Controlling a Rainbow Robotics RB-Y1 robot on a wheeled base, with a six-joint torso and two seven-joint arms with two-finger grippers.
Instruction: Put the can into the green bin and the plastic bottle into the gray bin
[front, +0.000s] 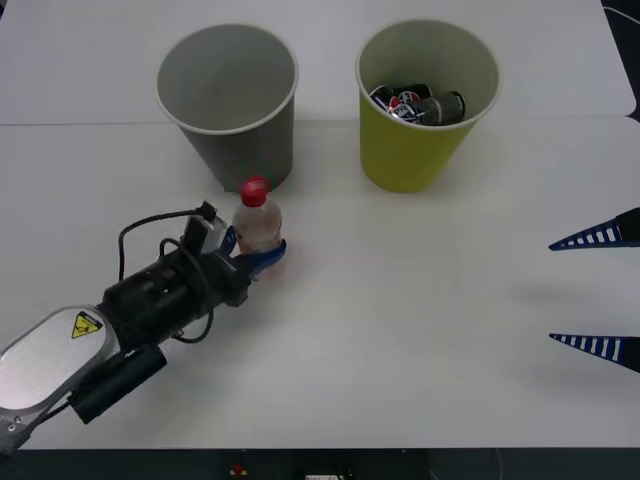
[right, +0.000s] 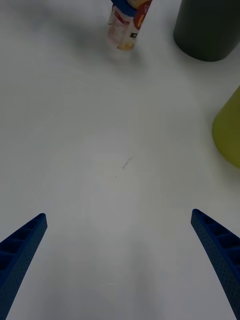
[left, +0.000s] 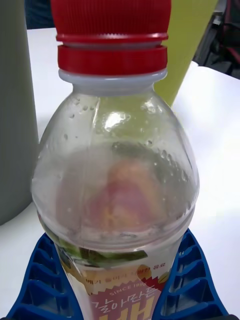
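Left hand (front: 262, 257) grips the upright bottle (front: 258, 222) on the worktop (front: 420, 330), with the gray bin (front: 228, 100) close by at 12 o'clock; right hand (front: 596, 291), open, idles well apart at 3 o'clock.

left gripper (front: 262, 256) clamped on upright plastic bottle (front: 257, 222), at six o'clock of gray bin (front: 229, 103). green bin (front: 424, 105) at three o'clock, cans (front: 418, 104) inside. right gripper (front: 592, 291) spread wide.
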